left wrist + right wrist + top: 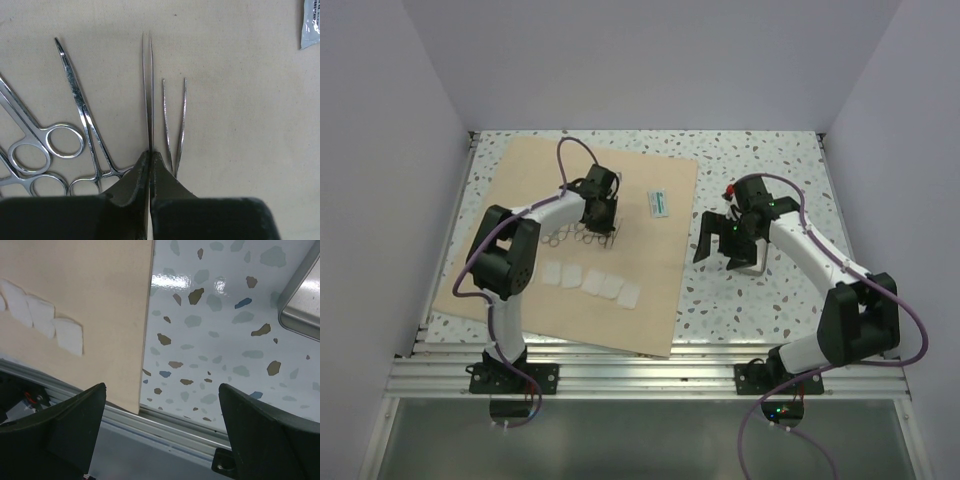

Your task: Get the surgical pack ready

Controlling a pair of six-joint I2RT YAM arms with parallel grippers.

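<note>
Clamped with the left jaws on slim forceps (149,135) on the wrap sheet (240,125) just beside a second pair (167,125), with the right jaws wide open and empty above the bench (215,340); could slip or twist from so thin a pinch.

surface: white speckled tabletop (790,170) | left side: tan wrap sheet (520,190) spread flat, slightly askew, near right corner reaching the table's near edge | right side: steel tray (302,300) on bare tabletop, apart from the sheet
</note>
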